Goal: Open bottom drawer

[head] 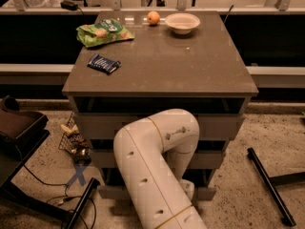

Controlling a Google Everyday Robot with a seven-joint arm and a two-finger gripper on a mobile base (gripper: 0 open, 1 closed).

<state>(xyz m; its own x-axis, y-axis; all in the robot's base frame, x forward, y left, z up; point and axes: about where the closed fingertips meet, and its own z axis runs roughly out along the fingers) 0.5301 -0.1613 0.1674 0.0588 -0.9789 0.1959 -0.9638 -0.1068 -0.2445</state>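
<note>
The cabinet point(159, 87) has three pale drawer fronts stacked under its brown top. The bottom drawer point(110, 192) is the lowest strip just above the floor; only its left and right ends show. My white arm point(152, 166) bends down in front of the drawers and covers their middles and any handle. My gripper point(188, 190) is low at the bottom drawer's front, mostly hidden behind the arm's lower part.
On the cabinet top lie a green snack bag point(105, 31), a dark blue packet point(104, 63), an orange fruit point(153, 17) and a white bowl point(182, 22). A dark chair point(19, 128), cables and a wire basket point(74, 140) stand left. A black bar point(269, 185) lies on the floor at right.
</note>
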